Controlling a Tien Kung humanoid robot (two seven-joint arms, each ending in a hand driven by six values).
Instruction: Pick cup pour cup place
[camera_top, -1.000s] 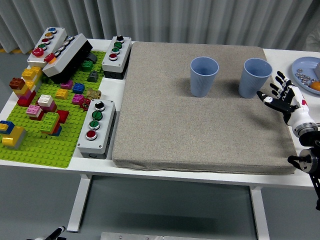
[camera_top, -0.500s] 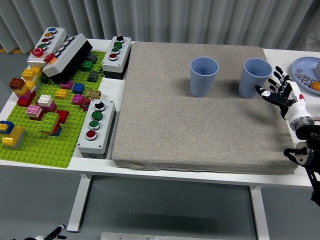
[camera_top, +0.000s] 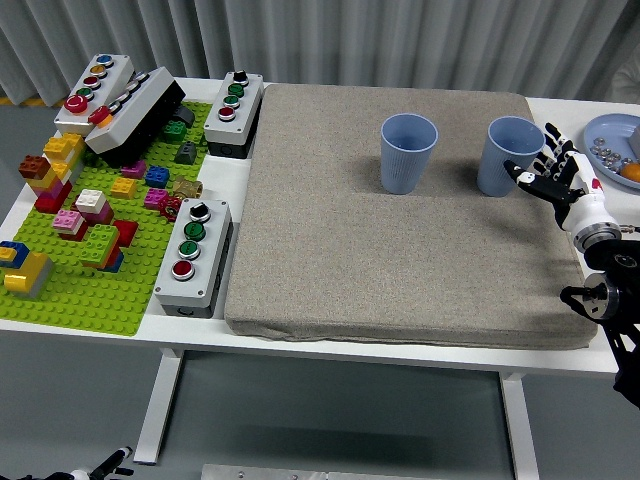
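A white rectangular table (camera_top: 600, 360) carries a broad, coarse-woven grey-brown fabric mat (camera_top: 400, 250) that lies flat over most of its right side, its near edge slightly rumpled. To the mat's left, a lime-green studded plastic baseplate (camera_top: 80, 285) holds scattered building bricks in red, yellow, pink, blue and white. Three grey rectangular button boxes (camera_top: 193, 255) with round coloured push-buttons sit around the baseplate, one at the mat's near-left edge, one at its far-left corner, one at the table's far-left corner beside a fourth, tilted button box with a black base.

Two smooth, pale blue tapered plastic cups stand upright on the far part of the mat, well apart from each other: the left blue cup (camera_top: 408, 152) near the middle and the right blue cup (camera_top: 509, 155) near the mat's right edge. A pale blue round plate (camera_top: 606, 132) with small items on it sits at the table's far-right corner.

The robot's right hand (camera_top: 560, 180), black-jointed with a white palm shell, reaches in from the right with fingers (camera_top: 553, 140) spread wide, grasping nothing; the thumb tip lies just beside the right blue cup's wall, though contact cannot be told.
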